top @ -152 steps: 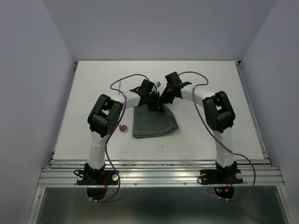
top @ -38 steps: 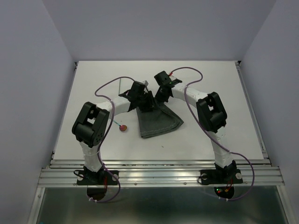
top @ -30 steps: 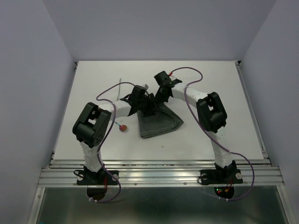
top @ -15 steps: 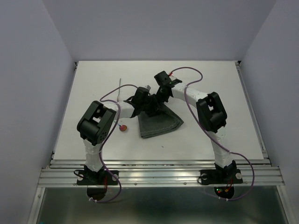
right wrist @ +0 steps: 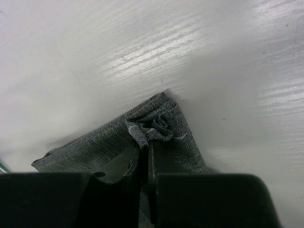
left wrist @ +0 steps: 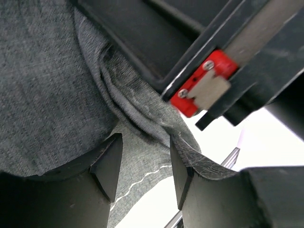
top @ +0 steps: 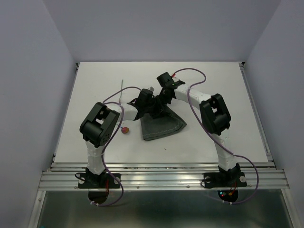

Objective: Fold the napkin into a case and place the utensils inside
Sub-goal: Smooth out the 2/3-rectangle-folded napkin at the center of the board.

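Observation:
The dark grey napkin [top: 162, 124] lies folded in a fan shape at mid-table. My right gripper [top: 164, 98] is at its far corner, shut on a bunched bit of the cloth [right wrist: 151, 128]; the jaws [right wrist: 148, 151] are pressed together. My left gripper [top: 151, 106] sits right beside it with its fingers apart [left wrist: 145, 166], and napkin fabric [left wrist: 137, 161] with a light seam lies between and behind them. The right gripper's black body with a red part [left wrist: 202, 83] fills that view's top. The red-bowled spoon [top: 125, 129] lies left of the napkin, and the slim grey utensil [top: 121, 88] lies further back on the left.
The white table [top: 213, 85] has raised side rails and a metal rail along its near edge. Purple cables loop over both arms. Grey walls close in the back and sides.
My left gripper has moved right along the napkin's far edge, up against the right gripper, and its jaws have opened partway. The right gripper and the napkin have stayed put.

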Available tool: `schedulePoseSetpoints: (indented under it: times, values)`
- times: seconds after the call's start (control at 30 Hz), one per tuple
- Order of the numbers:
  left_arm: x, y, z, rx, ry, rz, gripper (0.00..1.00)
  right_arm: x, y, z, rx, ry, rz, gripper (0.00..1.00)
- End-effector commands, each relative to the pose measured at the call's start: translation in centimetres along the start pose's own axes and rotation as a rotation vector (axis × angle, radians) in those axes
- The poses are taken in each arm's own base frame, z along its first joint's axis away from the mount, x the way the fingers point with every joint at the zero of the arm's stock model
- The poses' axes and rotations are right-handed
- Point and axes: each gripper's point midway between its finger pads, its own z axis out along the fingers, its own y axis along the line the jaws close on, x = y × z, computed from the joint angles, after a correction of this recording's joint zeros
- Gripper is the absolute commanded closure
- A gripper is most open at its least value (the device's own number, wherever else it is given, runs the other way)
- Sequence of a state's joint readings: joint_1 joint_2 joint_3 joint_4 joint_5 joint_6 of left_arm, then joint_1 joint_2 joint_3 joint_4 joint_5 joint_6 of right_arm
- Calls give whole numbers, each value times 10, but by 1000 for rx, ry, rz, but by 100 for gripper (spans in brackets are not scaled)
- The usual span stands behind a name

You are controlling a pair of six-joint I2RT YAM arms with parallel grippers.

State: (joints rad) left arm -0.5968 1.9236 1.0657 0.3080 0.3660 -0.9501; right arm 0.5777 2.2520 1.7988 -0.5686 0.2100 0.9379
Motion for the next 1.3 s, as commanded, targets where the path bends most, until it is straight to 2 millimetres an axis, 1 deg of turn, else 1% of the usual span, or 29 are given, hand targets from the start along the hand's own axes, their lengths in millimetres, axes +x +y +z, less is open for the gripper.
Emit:
schedulePoseSetpoints:
  times: [0.0, 0.1, 0.2, 0.23, 0.37, 0.5, 0.53, 0.57, 0.6, 0.63, 0.67, 0.73, 0.83, 0.87, 1.07, 1.1, 1.13, 1.17, 1.2, 1.27]
  values:
    - [-12, -28, 3, 62, -36, 14, 46, 7, -8, -1, 31, -2, -30, 99]
    - [-13, -23, 5, 48, -38, 3, 46, 6, -9, -2, 34, -9, -37, 99]
    - [-12, -18, 11, 26, -28, 2, 49, 7, -10, -2, 37, -7, -42, 99]
    - [-12, -17, 12, 23, -24, 4, 52, 7, -11, -2, 37, -5, -43, 99]
    - [-12, -14, 18, 17, -18, 6, 57, 7, -14, -2, 46, -10, -50, 99]
    - [-12, -11, 21, 9, -17, 7, 66, 8, -15, -3, 48, -10, -50, 99]
    - [-12, -11, 21, 7, -17, 9, 73, 8, -16, -3, 50, -8, -53, 99]
    - [-12, -12, 21, 9, -17, 11, 78, 8, -15, -3, 47, -9, -53, 99]
    - [-12, -12, 21, 10, -15, 11, 88, 8, -15, -3, 45, -5, -55, 99]
    - [-11, -12, 21, 9, -11, 15, 96, 9, -15, -4, 44, -4, -58, 99]
    - [-11, -11, 20, 9, -9, 17, 100, 9, -15, -5, 42, -4, -64, 99]
    - [-8, -7, 18, 3, 0, 25, 100, 8, -16, -7, 42, -9, -72, 99]
    - [-6, -8, 11, 20, 4, 36, 100, 5, -19, -10, 46, -21, -84, 99]
    - [-5, -7, 7, 29, 4, 47, 100, 6, -20, -11, 47, -20, -89, 99]
    - [1, 0, 0, 12, 33, 90, 99, 9, -21, -8, 51, -10, -94, 99]
    - [1, -1, -2, 13, 35, 102, 84, 9, -22, -7, 52, -12, -94, 99]
    - [3, -1, -3, 15, 40, 107, 74, 8, -22, -8, 52, -12, -94, 99]
    - [4, 1, -5, 8, 45, 110, 68, 7, -21, -8, 52, -16, -93, 99]
    - [3, -3, -9, 15, 40, 120, 57, 7, -22, -8, 54, -17, -94, 99]
    - [4, -3, -15, 3, 40, 142, 55, 7, -22, -9, 54, -17, -95, 99]
